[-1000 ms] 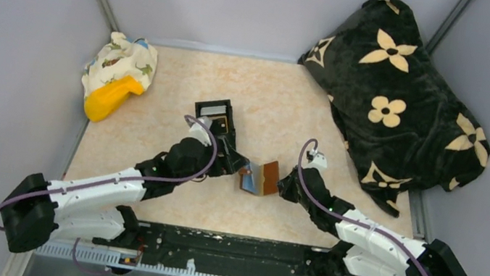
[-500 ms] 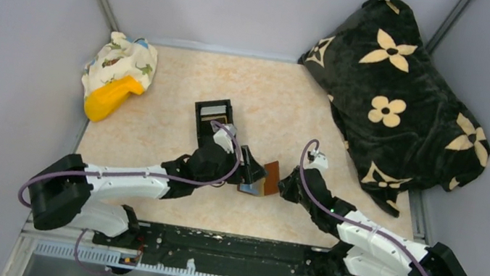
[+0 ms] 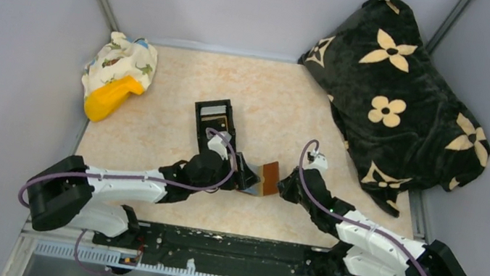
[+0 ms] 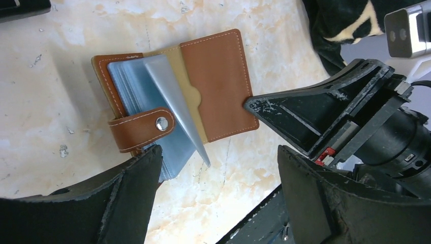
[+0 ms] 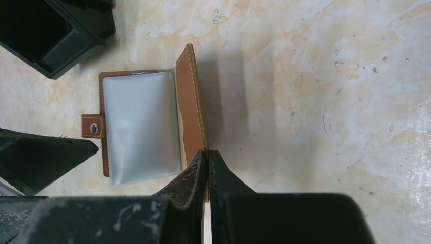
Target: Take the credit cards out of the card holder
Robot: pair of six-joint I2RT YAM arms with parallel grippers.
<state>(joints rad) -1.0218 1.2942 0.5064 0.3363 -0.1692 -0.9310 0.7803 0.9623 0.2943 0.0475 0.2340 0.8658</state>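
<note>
The small reddish-brown leather folding card holder is lying open on the beige marbled table, just toward 6 o'clock from the table's middle. Seen from overhead, its open spread is running roughly from 9 to 3 o'clock. One cover is lying flat, and the cover at the 3 o'clock end is tilting up off the surface. Blue-grey clear plastic sleeves are fanning out from the fold. In the right wrist view, the brown snap tab is sticking out toward 9 o'clock.

The right arm is reaching low from its base at 5 o'clock toward 10 o'clock. The right gripper is pinching the outer edge of the raised cover, its jaws closed on the leather.

The left arm is stretching low across the table from 7 o'clock, wrist pointing toward 3 o'clock. The left gripper is hovering with jaws spread wide, one finger over the tab side and the other short of the raised cover, holding nothing.

A black rectangular box is sitting at 12 o'clock from the left gripper. A black plush blanket with cream flowers is lying at 2 o'clock.
</note>
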